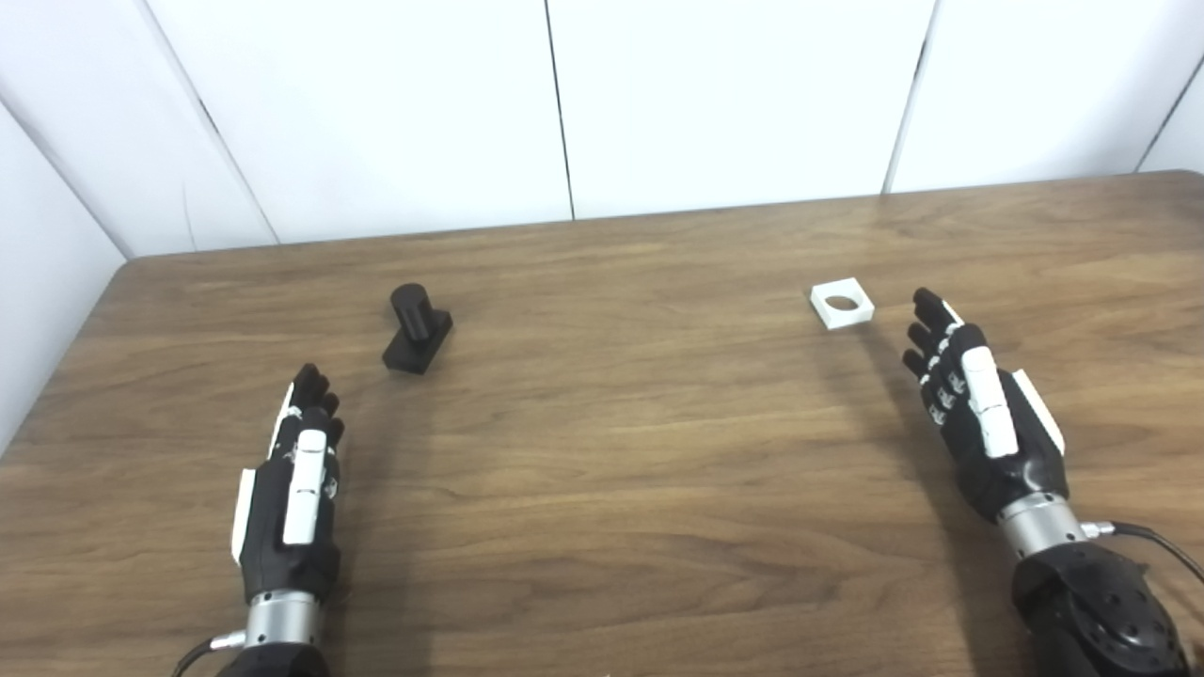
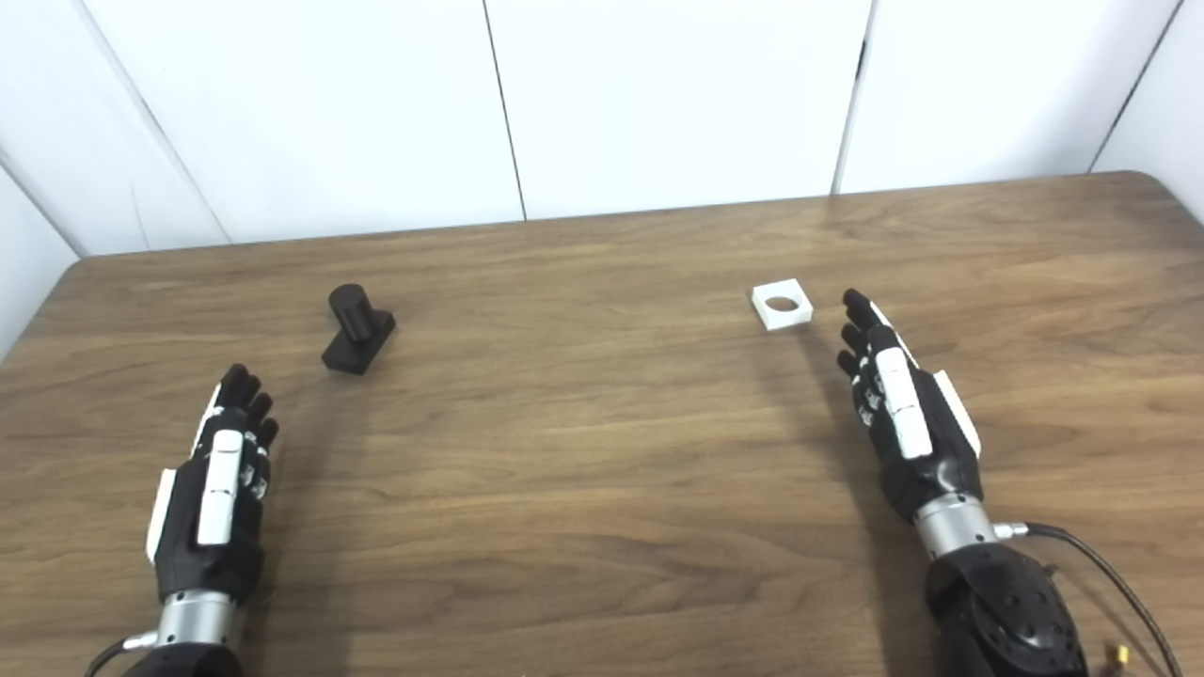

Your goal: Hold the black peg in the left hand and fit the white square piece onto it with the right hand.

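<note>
Two empty hands, left (image 1: 292, 489) and right (image 1: 978, 414), fingers extended, over wooden table (image 1: 602, 489) before white wall panels (image 1: 734, 94).

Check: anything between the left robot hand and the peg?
Nothing. Both eye views show only bare table between the open left robot hand and the peg; they are apart.

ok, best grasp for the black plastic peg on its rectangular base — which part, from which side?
Probably the flat rectangular base of the black plastic peg, pinched across its long sides, leaving the round post free for the white square piece with the round hole. It lies on the wooden table ahead and to the right of the open left hand, so come in from the near-left.
</note>
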{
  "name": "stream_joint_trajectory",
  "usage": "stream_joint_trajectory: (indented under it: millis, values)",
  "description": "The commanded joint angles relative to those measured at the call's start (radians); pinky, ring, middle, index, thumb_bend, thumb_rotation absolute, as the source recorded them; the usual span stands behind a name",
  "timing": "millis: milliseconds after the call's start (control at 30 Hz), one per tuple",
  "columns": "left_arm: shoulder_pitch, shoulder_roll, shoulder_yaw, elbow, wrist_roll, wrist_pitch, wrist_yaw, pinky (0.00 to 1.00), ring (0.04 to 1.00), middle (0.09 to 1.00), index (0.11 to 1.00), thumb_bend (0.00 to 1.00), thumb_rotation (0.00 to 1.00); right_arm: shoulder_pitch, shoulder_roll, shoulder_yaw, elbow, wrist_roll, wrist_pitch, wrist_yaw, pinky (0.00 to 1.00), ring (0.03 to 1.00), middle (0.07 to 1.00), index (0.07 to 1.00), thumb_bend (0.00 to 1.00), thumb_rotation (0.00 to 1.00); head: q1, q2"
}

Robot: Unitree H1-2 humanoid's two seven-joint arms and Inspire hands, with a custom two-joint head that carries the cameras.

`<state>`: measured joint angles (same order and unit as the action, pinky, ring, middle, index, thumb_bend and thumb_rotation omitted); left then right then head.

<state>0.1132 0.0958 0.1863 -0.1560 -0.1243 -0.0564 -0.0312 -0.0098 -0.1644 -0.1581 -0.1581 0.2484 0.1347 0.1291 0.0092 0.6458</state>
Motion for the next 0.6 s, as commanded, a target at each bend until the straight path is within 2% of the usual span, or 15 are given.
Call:
stream_joint_trajectory:
  millis: [0,67,133,233,367,567]
  values:
    - [-0.034,0.016,-0.003,-0.049,0.082,-0.035,0.033,1.00,1.000,0.994,0.963,0.51,0.74,-0.024,-0.011,-0.001,-0.011,0.007,-0.055,0.016,1.00,1.000,0.998,0.952,0.57,0.90,0.001,0.000]
    - [-0.045,0.011,-0.008,-0.072,0.123,-0.012,0.052,1.00,1.000,0.996,0.965,0.52,0.72,-0.023,-0.011,0.000,-0.009,0.008,-0.056,0.017,1.00,1.000,0.999,0.952,0.57,0.90,0.001,0.000]
    - [-0.057,0.012,-0.020,-0.103,0.231,0.027,0.086,1.00,1.000,0.985,0.952,0.53,0.74,-0.022,-0.011,0.001,-0.007,0.009,-0.056,0.018,1.00,1.000,1.000,0.951,0.57,0.91,0.007,-0.002]
    - [-0.070,0.015,-0.040,-0.137,0.359,0.067,0.118,1.00,1.000,0.979,0.942,0.52,0.70,-0.022,-0.011,0.002,-0.004,0.007,-0.057,0.019,1.00,1.000,1.000,0.950,0.57,0.91,0.013,-0.005]
    - [-0.087,0.024,-0.073,-0.189,0.536,0.166,0.130,1.00,1.000,0.998,0.945,0.58,0.73,-0.023,-0.009,0.001,0.000,0.012,-0.060,0.020,1.00,1.000,1.000,0.952,0.57,0.91,0.018,-0.005]
    - [-0.138,-0.002,-0.092,-0.210,0.729,0.279,0.173,1.00,1.000,0.961,0.894,0.68,0.57,-0.019,-0.009,-0.002,0.006,0.026,-0.064,0.026,1.00,1.000,1.000,0.962,0.58,0.90,0.033,-0.006]
